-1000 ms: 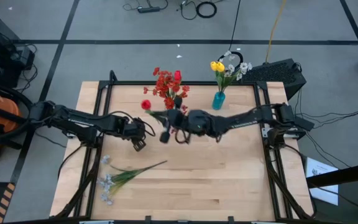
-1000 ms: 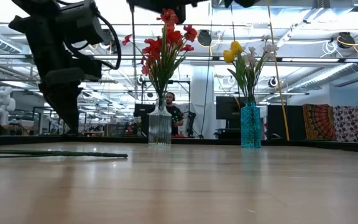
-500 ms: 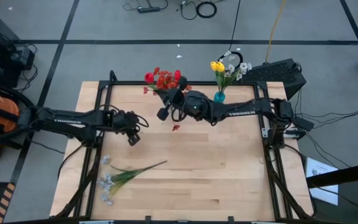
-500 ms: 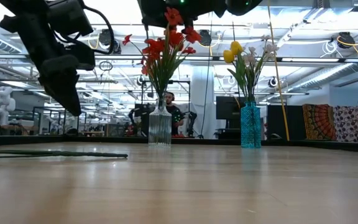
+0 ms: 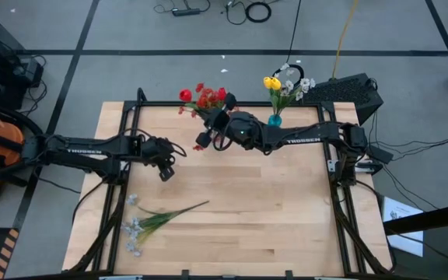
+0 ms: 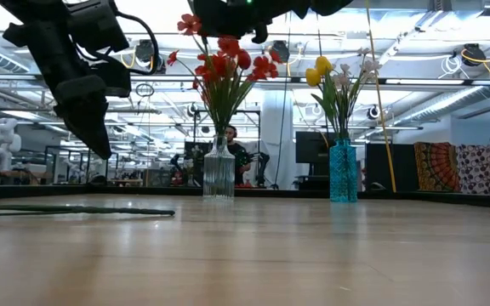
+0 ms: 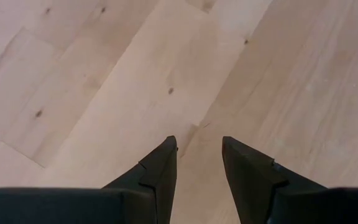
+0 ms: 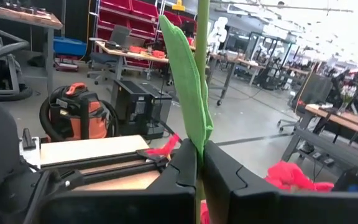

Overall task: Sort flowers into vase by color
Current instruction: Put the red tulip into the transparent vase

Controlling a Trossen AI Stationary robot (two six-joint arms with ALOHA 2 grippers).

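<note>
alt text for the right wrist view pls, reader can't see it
The right gripper is shut on a thin green flower stem with a broad green leaf, which rises between its dark fingers. Red petals show beside the fingers. Behind is a workshop with an orange vacuum and red shelving.

Overhead cam looks straight down on the whole bench point(image 5: 232, 202). Low cam sits at bench-top level facing the room at 12 o'clock. Only the low cam catches the clear vase point(image 6: 219, 172); wrist cams sit close.
</note>
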